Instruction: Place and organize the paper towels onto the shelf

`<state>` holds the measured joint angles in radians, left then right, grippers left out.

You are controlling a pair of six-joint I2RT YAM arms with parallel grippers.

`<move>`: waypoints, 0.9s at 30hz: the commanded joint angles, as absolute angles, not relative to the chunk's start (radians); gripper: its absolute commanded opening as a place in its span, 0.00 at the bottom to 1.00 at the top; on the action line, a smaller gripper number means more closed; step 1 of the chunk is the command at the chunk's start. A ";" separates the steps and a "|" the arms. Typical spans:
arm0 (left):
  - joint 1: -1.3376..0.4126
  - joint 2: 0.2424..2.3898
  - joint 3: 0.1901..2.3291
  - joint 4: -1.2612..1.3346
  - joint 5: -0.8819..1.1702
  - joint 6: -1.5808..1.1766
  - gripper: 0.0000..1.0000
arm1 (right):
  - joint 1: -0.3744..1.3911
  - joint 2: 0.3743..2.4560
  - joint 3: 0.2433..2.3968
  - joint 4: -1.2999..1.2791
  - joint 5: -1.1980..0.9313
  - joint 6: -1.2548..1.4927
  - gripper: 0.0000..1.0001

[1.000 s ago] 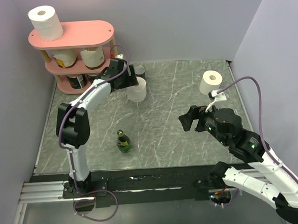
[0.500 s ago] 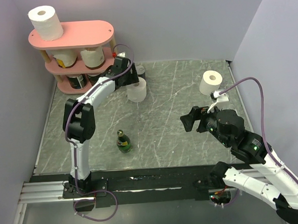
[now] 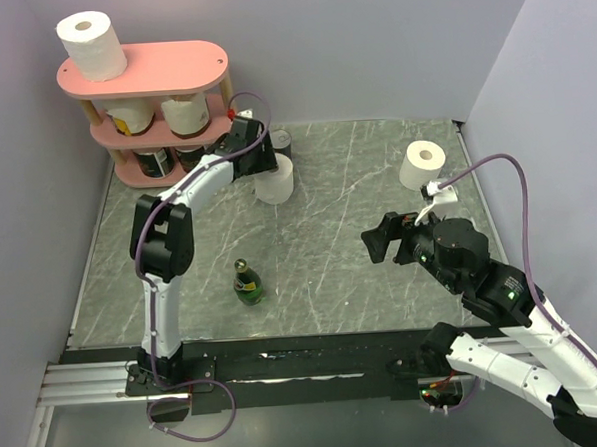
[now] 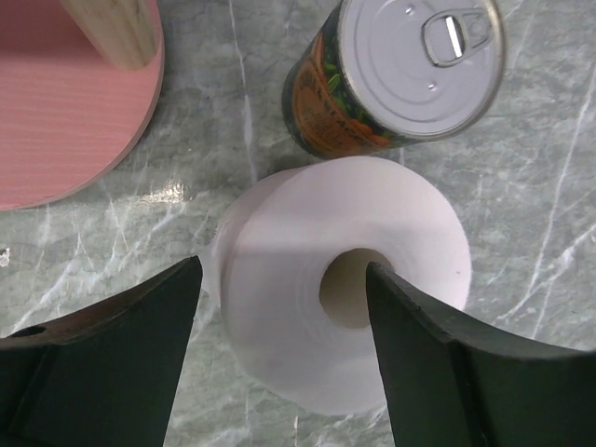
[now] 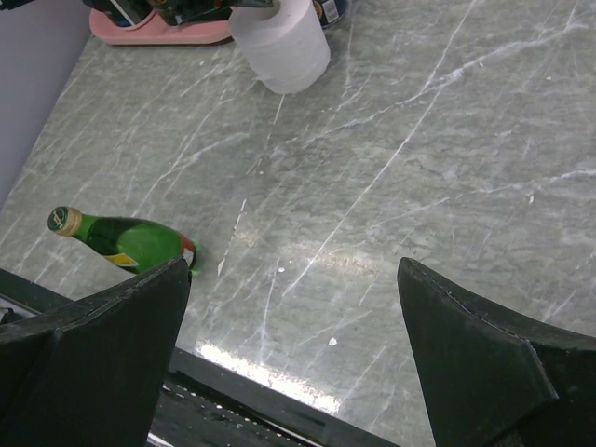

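Note:
The pink shelf [image 3: 170, 68] stands at the back left. One white roll [image 3: 91, 44] is on its top board, two whitish items on the middle board, and dark-labelled cans [image 3: 155, 161] on the bottom. A white roll [image 3: 274, 180] stands upright on the table beside the shelf. My left gripper [image 3: 258, 158] is open right above it; in the left wrist view one jaw is outside this roll [image 4: 345, 279] and the other over its hole, not touching. Another white roll [image 3: 423, 164] stands at the far right. My right gripper [image 3: 380, 241] is open and empty over the table.
A tin can [image 3: 281, 141] stands just behind the roll, close to it [image 4: 400, 74]. The shelf's bottom board [image 4: 56, 102] is just left of the roll. A green bottle [image 3: 247, 283] stands at the front middle and also shows in the right wrist view [image 5: 126, 240].
My left arm has lowered the gripper slightly over the roll by the shelf. The right arm has moved a little to the right.

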<state>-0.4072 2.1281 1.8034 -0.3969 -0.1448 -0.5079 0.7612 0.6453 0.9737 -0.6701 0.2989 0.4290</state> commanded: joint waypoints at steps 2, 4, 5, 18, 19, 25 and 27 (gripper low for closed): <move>-0.403 2.152 1.853 -0.390 -0.156 -0.485 0.74 | 0.758 0.660 0.989 -0.652 0.319 0.422 0.99; -0.403 2.155 1.853 -0.390 -0.161 -0.488 0.73 | 0.758 0.658 0.988 -0.647 0.319 0.422 1.00; -0.403 2.158 1.853 -0.391 -0.161 -0.491 0.73 | 0.756 0.657 0.986 -0.647 0.319 0.420 0.99; -0.405 2.097 1.842 -0.413 -0.137 -0.505 0.53 | 0.756 0.663 0.994 -0.649 0.334 0.408 0.99; -0.406 2.086 1.841 -0.422 -0.135 -0.505 0.51 | 0.758 0.663 0.997 -0.649 0.334 0.408 0.99; -0.410 1.935 1.819 -0.469 -0.124 -0.514 0.46 | 0.758 0.675 1.000 -0.643 0.327 0.408 1.00; -0.410 1.893 1.812 -0.483 -0.117 -0.517 0.45 | 0.756 0.675 1.000 -0.640 0.325 0.408 1.00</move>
